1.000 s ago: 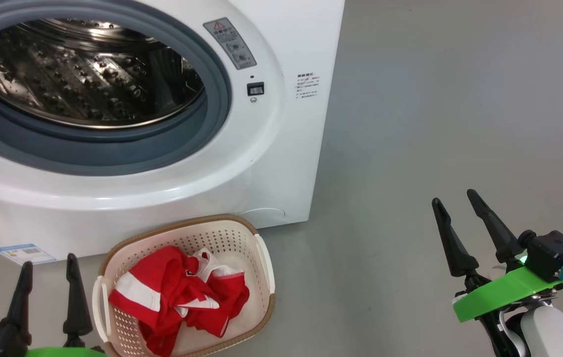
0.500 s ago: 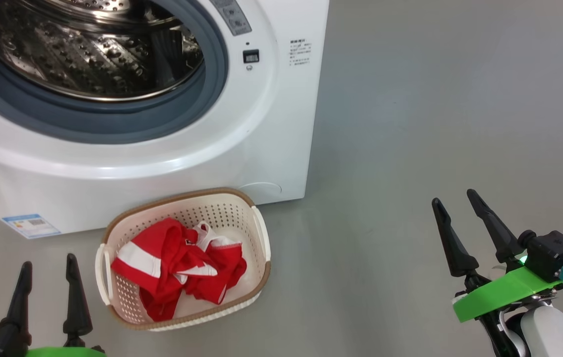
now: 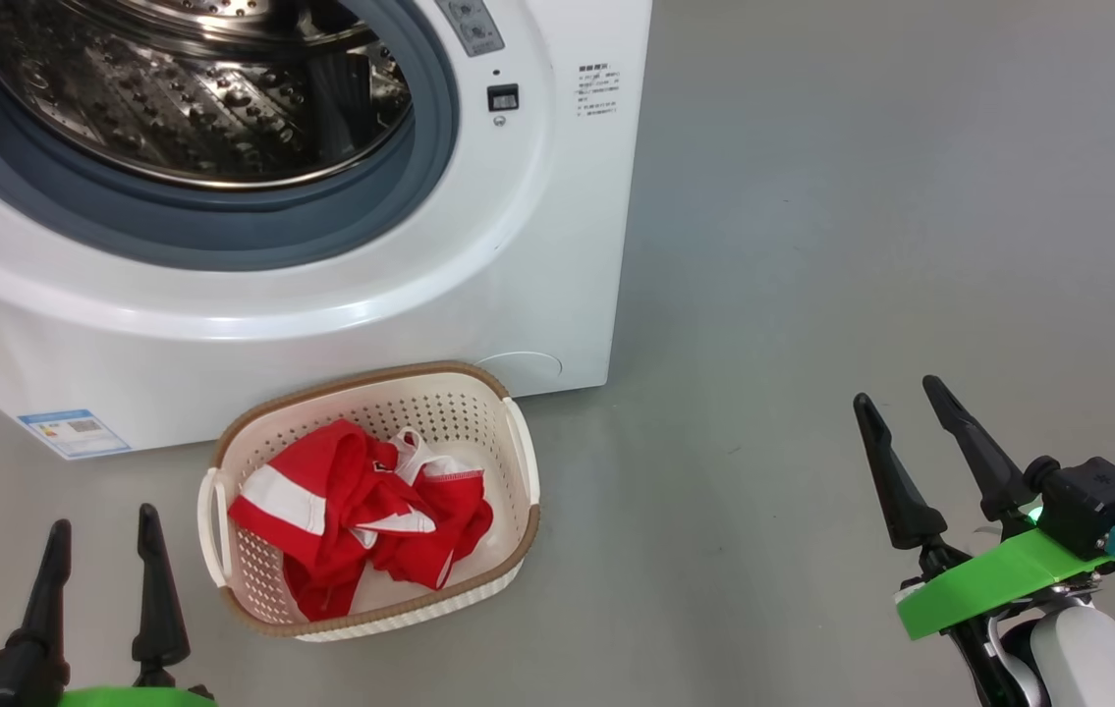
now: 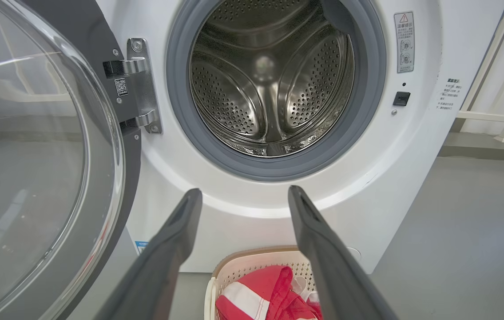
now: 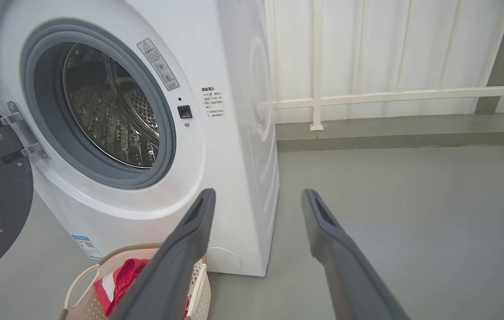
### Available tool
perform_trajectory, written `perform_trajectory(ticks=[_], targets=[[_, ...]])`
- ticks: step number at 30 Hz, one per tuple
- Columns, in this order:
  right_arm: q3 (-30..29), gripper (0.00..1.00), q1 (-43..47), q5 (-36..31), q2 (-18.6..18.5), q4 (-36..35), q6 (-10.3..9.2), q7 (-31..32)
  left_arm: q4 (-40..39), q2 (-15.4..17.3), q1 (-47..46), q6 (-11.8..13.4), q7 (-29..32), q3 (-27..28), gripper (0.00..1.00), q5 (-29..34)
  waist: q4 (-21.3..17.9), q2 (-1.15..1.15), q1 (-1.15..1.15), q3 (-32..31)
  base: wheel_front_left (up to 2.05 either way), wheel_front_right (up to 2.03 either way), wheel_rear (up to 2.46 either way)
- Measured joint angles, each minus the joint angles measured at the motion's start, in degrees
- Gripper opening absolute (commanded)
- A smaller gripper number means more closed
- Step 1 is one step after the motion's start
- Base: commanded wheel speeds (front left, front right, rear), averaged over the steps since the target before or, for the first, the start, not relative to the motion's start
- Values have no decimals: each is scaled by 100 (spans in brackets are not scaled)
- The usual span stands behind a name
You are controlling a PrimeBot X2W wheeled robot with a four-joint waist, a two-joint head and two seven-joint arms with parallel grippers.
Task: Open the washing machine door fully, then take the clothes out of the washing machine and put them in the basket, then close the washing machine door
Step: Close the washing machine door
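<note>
Left gripper (image 3: 102, 518) and right gripper (image 3: 897, 390) are gaping, empty — one basket (image 3: 361, 378) (clothes (image 3: 351, 511) inside) sitting at the washing machine's (image 3: 272, 324) front edge, floor (image 3: 812, 245) open rightward.

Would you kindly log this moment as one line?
door open | drum empty | clothes in basket | left gripper open | right gripper open | pending: close door

Smooth grey floor (image 5: 411, 200) under and ahead of right gripper (image 5: 258, 192). Further ahead: white ribbed wall panels (image 5: 367, 44), white rail (image 5: 411, 94) across them, grey kerb (image 5: 389, 133) at base. Dark post (image 5: 500, 53) to gripper's far right. Light soft, even.
</note>
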Motion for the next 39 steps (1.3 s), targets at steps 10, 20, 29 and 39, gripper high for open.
perform_trajectory(ticks=[10, 20, 29, 39], targets=[[115, 100, 1, 0, -27, -1, 0, 0, 76, 0, 0, 127, 0, -87, 100, -102, 187, 0, 0, 23, 0, 0, 0], [392, 100, -3, 0, -149, 44, 0, 0, 80, 0, 6, 356, 0, -290, 100, -420, 676, 0, 0, 19, 0, 0, 0], [768, 100, -114, 0, -331, 136, 0, 0, 74, 0, 88, 581, 0, -494, 100, -691, 1318, 0, 0, 22, 0, 0, 0], [1040, 100, -302, 8, -478, 226, 0, 0, 62, 0, 163, 748, 0, -617, 100, -799, 1999, 0, 0, 32, 0, 0, 0]])
